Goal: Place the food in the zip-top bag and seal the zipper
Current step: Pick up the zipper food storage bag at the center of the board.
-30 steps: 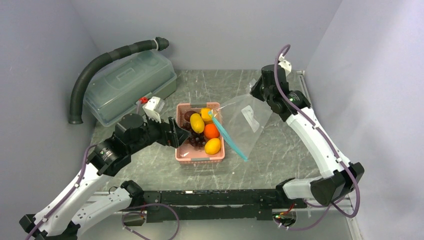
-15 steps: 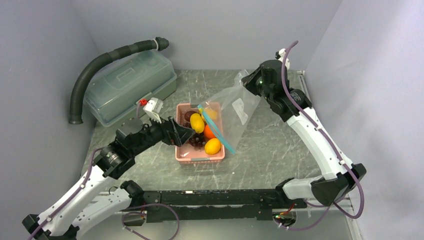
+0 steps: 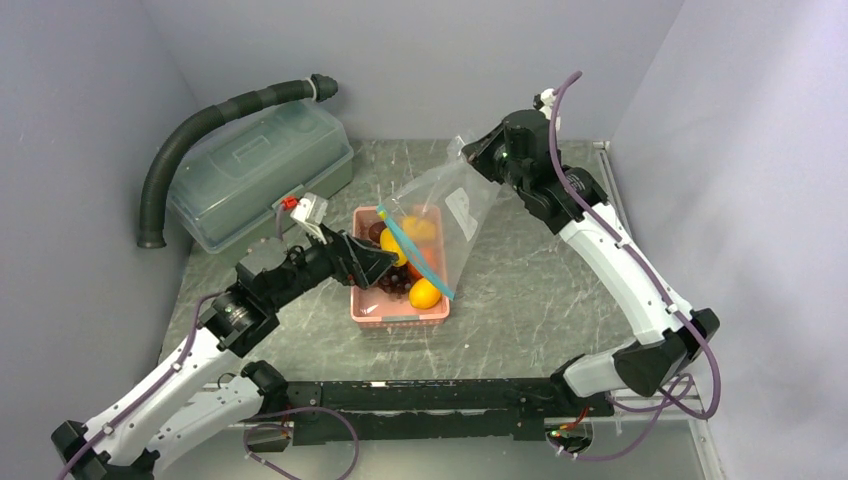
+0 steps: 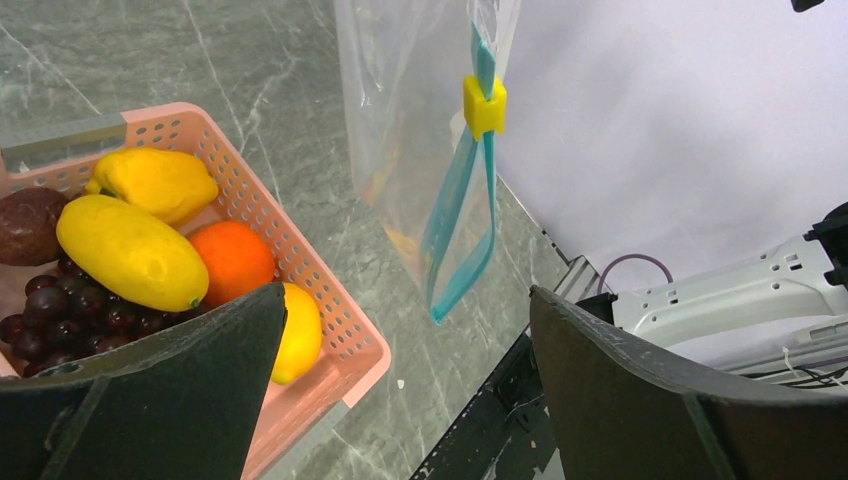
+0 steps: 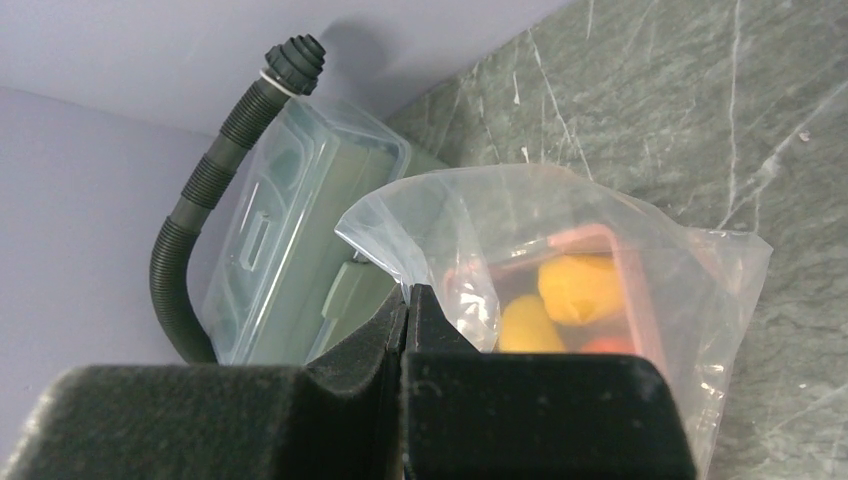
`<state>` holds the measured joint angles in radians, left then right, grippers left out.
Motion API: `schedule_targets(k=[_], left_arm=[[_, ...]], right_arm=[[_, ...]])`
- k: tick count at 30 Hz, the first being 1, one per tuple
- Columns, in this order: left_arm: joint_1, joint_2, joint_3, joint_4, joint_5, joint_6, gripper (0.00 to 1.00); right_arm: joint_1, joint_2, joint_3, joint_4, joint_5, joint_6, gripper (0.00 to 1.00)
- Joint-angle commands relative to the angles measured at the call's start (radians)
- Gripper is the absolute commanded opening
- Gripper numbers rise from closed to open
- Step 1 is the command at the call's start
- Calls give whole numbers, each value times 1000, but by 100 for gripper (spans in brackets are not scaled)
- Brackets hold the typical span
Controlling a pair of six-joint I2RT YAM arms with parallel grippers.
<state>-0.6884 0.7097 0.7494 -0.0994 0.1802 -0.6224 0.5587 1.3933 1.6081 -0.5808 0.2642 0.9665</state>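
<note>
The food lies in the pink basket (image 3: 400, 312): yellow-orange ovals (image 4: 130, 250), a round orange (image 4: 232, 262), dark grapes (image 4: 70, 310) and a brown-red ball (image 4: 30, 225). My right gripper (image 3: 470, 152) is shut on a corner of the clear zip-top bag (image 3: 455, 205) and holds it in the air. The bag hangs slanting over the basket's right side, mouth downward. Its teal zipper (image 3: 415, 255) is parted below a yellow slider (image 4: 484, 105). My left gripper (image 3: 380, 265) is open and empty above the basket's left part, facing the bag (image 4: 400, 120). In the right wrist view the fingers (image 5: 408, 300) pinch the bag's edge (image 5: 560, 240).
A translucent grey-green lidded box (image 3: 255, 170) stands at the back left with a black ribbed hose (image 3: 190, 135) arching over it. Grey walls close in the marble table (image 3: 540, 290) at the back and on both sides. A black rail (image 3: 430, 395) runs along the near edge.
My right gripper has lifted the bag and carried it left, so the zipper now hangs over the basket. My left gripper has moved right, further over the basket.
</note>
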Motion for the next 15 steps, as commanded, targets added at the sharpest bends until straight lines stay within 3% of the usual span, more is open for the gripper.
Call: schedule_targets(k=[1,15], left_arm=[[3,17,-7,119,16,-14,96],[2,24,-19,125,-44,3,89]], right_arm=[[14,17,80,36,27,32,0],[58,44,128,36,59,43,0]])
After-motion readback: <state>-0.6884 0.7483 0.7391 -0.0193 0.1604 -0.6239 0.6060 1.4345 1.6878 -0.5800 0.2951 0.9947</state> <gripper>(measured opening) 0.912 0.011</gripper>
